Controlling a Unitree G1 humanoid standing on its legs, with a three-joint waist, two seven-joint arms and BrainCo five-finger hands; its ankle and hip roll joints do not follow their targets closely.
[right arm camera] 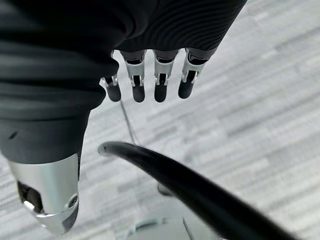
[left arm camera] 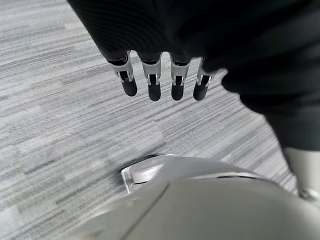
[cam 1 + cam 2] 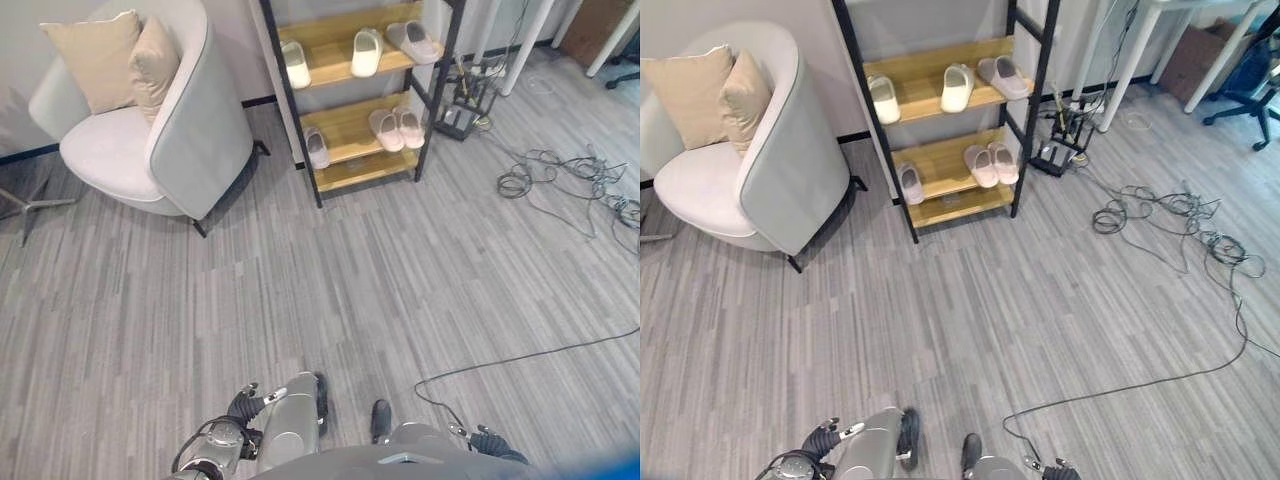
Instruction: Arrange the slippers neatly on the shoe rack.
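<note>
Both the left hand (image 2: 160,55) and the right hand (image 1: 150,45) hang with fingers relaxed and straight over the grey floor (image 3: 350,290), holding nothing, while the slippers (image 3: 365,52) sit on the shoe rack (image 3: 345,120), three on its upper shelf and three on the shelf below.
</note>
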